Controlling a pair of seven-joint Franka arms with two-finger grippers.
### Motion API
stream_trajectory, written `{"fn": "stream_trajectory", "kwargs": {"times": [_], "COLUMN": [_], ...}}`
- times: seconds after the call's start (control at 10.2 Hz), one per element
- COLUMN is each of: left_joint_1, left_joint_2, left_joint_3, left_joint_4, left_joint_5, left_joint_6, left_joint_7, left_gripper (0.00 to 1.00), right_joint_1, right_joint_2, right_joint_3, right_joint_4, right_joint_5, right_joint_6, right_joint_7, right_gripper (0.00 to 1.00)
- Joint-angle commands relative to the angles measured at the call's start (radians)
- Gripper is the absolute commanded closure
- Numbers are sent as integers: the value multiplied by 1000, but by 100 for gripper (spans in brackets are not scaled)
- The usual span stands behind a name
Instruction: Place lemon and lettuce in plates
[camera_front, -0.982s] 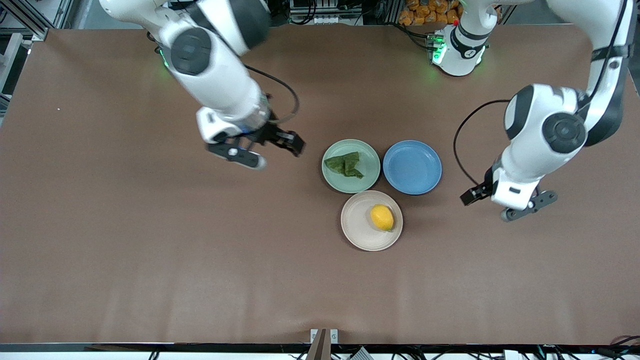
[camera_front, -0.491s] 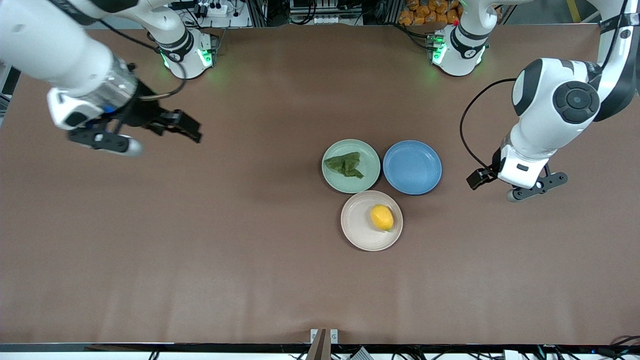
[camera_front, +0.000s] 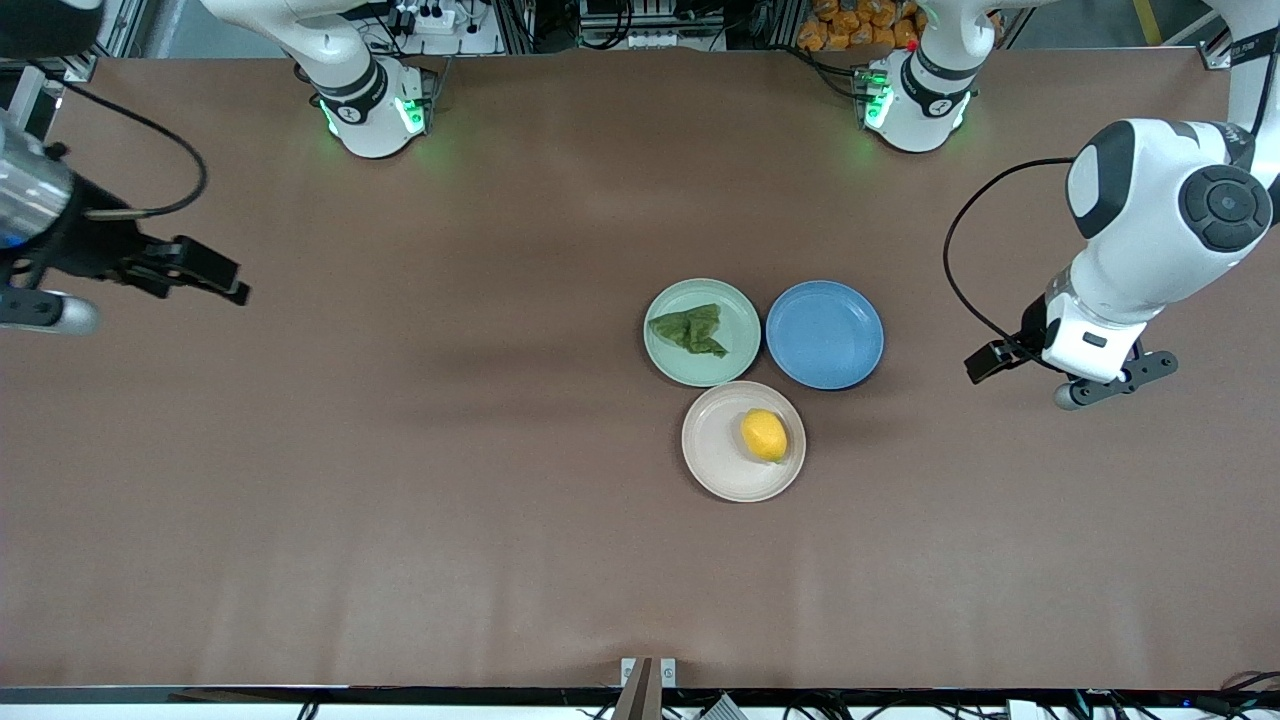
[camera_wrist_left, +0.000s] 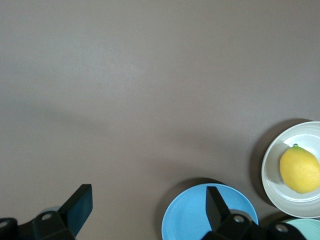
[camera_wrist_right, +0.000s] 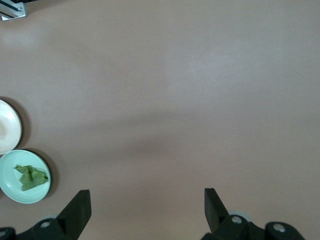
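The dark green lettuce (camera_front: 688, 331) lies in the pale mint plate (camera_front: 742, 316). The yellow lemon (camera_front: 764, 435) lies in the beige-white plate (camera_front: 713, 442), which is nearer the front camera. My left gripper (camera_front: 992, 362) is open and empty over bare table beside the blue plate (camera_front: 824, 334), toward the left arm's end. My right gripper (camera_front: 205, 272) is open and empty over bare table toward the right arm's end. The left wrist view shows the open left gripper (camera_wrist_left: 147, 207), the lemon (camera_wrist_left: 300, 169) and the beige plate (camera_wrist_left: 272, 172). The right wrist view shows the open right gripper (camera_wrist_right: 146, 205), the lettuce (camera_wrist_right: 31, 177) and the mint plate (camera_wrist_right: 12, 189).
The blue plate holds nothing and touches the mint plate; it also shows in the left wrist view (camera_wrist_left: 192, 220). The three plates sit close together at the table's middle. Both arm bases (camera_front: 365, 100) stand along the table edge farthest from the front camera.
My right arm has swung from beside the mint plate out toward its own end of the table. My left gripper has drifted away from the blue plate toward its end. Lemon and lettuce have stayed put.
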Motion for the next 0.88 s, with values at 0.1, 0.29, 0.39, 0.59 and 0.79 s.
{"fn": "stream_trajectory", "kwargs": {"times": [0.1,0.29,0.39,0.59,0.79], "left_joint_1": [7,13,7,6,-7], "left_joint_2": [-21,-72,-107,-124,-112], "left_joint_3": [-11,-13,-5,0,4], "left_joint_4": [15,15,15,93,202], "left_joint_5": [-20,-15,-15,-18,-29], "left_joint_6": [-9,-96,-129,-195,-227], "left_joint_7": [30,71,115,177,175], "left_gripper": [0,0,0,0,0], "right_joint_1": [-77,-88,-89,-85,-83], "right_joint_2": [-32,-40,-53,-69,-102], "right_joint_3": [21,22,22,24,25], "right_joint_4": [-35,-42,-45,-69,-114], "right_joint_5": [-35,-84,-96,-122,-124], "right_joint_6": [-2,-19,-21,-19,-5], "right_joint_7": [-145,-197,-214,-219,-219], "right_gripper": [0,0,0,0,0]}}
